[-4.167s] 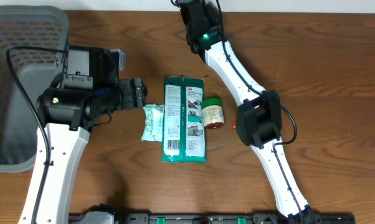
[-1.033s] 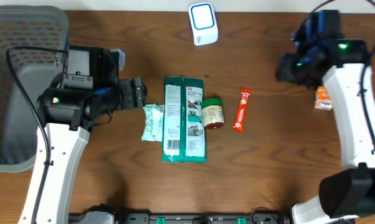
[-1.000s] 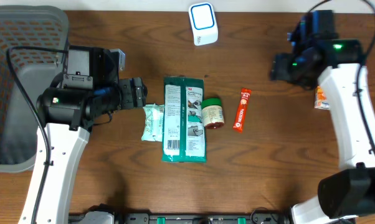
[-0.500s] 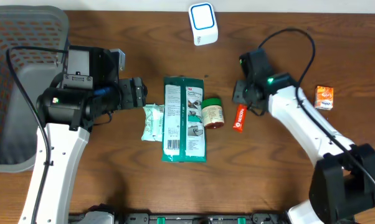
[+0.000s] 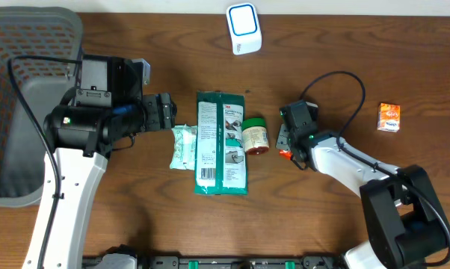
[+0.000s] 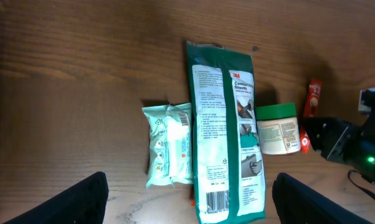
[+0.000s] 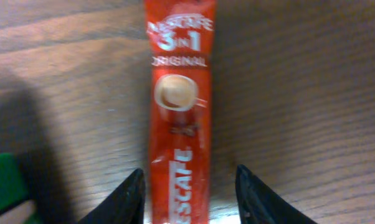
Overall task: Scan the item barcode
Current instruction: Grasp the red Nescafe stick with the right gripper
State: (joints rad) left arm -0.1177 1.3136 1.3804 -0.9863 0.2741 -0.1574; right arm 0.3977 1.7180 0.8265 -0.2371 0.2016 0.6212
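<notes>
- Right now my right end effector [image 7: 189, 186] stands low over the table [image 7: 312, 87], jaws partway open and straddling the lower end of the red coffee sachet [image 7: 180, 106]. Bare wood shows between each finger and the sachet, so I have hold of nothing.
- The sachet lies flat on the table, running lengthwise between my fingers with its printed front facing up. No barcode shows on this face, so I judge it to be on the underside.
- The sachet sits nearer one finger than the other. I should shift sideways a little first, so both pads meet it together and do not shove it across the wood.
- It is thin and flat. The tips need to go right down to the table and close slowly, so the foil bows up into the pads rather than sliding out beneath them.
- The green-lidded jar [image 5: 255, 137] lies just beside the sachet. I must keep my nearer finger from knocking it.
- Farther off, at the far edge of the table, stands a white and blue device [image 5: 244, 28], which I take to be the scanner. Once the sachet is lifted, its back should be turned toward it.
- My left end effector [image 6: 190, 186] hangs wide open and empty near the green glove pack [image 6: 228, 137], well apart from the sachet.
</notes>
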